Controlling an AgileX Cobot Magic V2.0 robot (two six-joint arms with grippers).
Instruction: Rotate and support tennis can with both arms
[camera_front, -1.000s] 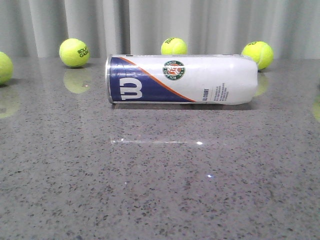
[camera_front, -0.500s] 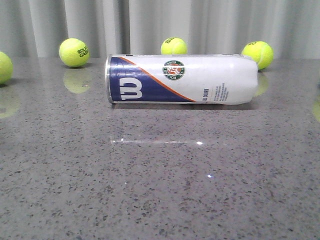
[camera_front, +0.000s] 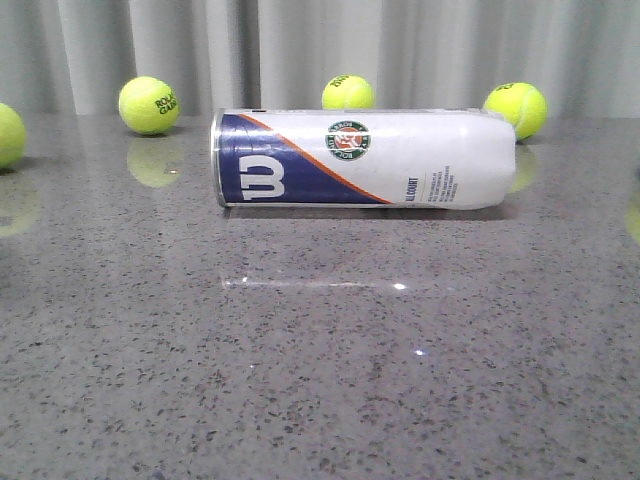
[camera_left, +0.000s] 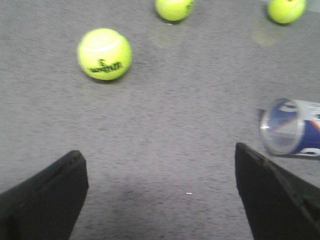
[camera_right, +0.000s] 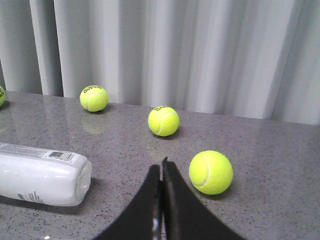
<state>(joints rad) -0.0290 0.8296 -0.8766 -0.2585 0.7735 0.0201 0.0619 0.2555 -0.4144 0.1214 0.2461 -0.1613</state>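
Note:
The tennis can lies on its side across the grey table, navy end with silver rim to the left, white end to the right. No arm shows in the front view. In the left wrist view my left gripper is open and empty over bare table, and the can's rimmed end lies beyond its one finger, apart from it. In the right wrist view my right gripper is shut and empty. The can's white end lies off to one side of it, apart.
Several yellow-green tennis balls lie about: one at the back left, one behind the can, one by its white end. Another lies close beside my right fingers. A grey curtain hangs behind the table.

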